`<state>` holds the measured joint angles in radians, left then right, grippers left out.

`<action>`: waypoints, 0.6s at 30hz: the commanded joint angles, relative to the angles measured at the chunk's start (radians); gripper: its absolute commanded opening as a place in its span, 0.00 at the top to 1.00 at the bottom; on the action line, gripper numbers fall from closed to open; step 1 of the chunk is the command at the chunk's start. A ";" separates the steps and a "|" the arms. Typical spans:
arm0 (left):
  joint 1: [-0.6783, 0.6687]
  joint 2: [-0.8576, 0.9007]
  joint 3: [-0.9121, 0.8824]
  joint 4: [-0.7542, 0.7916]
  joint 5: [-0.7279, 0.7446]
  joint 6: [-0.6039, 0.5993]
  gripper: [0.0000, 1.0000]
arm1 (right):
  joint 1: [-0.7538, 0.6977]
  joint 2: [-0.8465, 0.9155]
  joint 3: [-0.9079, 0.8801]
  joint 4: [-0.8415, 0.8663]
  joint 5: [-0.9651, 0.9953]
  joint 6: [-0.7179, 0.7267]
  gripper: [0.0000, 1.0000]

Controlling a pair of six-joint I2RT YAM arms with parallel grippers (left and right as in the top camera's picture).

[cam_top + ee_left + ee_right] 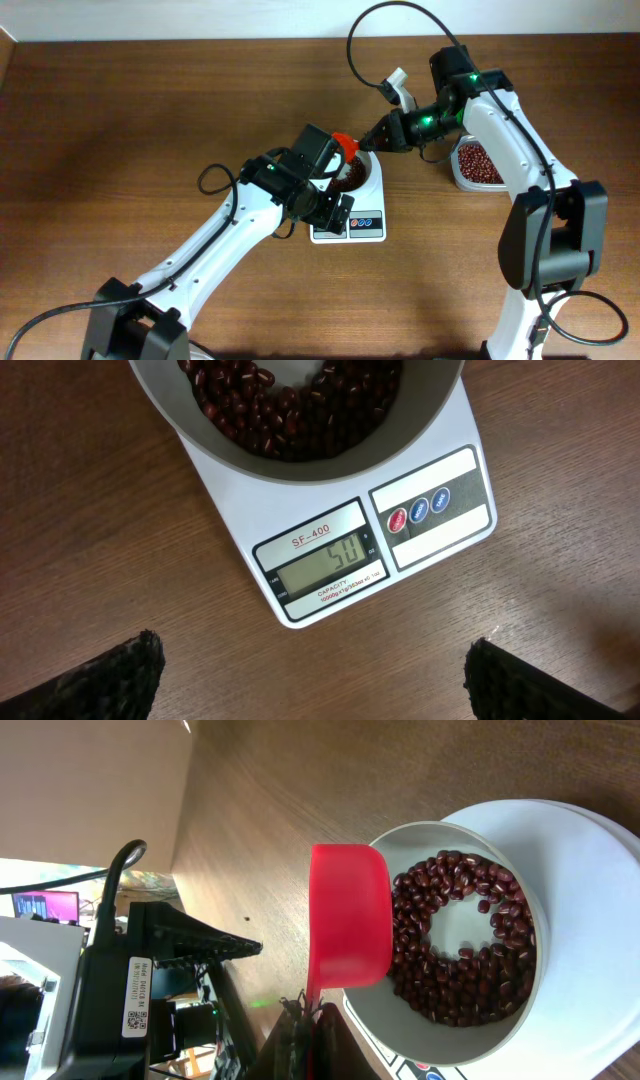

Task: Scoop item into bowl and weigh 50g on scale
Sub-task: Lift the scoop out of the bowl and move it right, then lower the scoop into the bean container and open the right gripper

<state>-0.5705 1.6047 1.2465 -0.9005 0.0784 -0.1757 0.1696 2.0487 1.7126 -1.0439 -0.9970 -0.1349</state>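
Holding the red scoop (350, 915) pinched tight, ur right hand (305, 1040) sits at the bowl (450, 1032) of beans (450, 880); left hand (320, 685) spread wide above the scale (230, 500), display (325, 568) reads 50.

Scale (240, 510) front, red print above the display (325, 568): "SF-400". Display reads "50". Tiny line under it, too small to read. Marks on the buttons (419, 509), can't make 'em out. Rt wrist view: white sticker (133, 995) on black housing (170, 935), QR code + fine print, illegible.
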 commanded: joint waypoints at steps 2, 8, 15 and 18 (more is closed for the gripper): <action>-0.003 0.007 0.000 -0.001 0.000 0.016 0.01 | -0.002 -0.033 0.019 -0.010 -0.032 -0.018 0.96; -0.003 0.007 0.000 -0.001 0.000 0.016 0.01 | -0.101 -0.047 0.062 -0.089 -0.271 -0.018 0.96; -0.003 0.007 0.000 -0.002 0.000 0.016 0.01 | -0.401 -0.047 0.061 -0.219 -0.181 -0.018 0.96; -0.003 0.007 0.000 -0.002 0.000 0.016 0.01 | -0.507 -0.047 0.061 -0.280 -0.113 -0.019 0.96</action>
<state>-0.5705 1.6047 1.2465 -0.9001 0.0784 -0.1757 -0.2619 2.0449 1.7546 -1.2953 -1.1786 -0.1349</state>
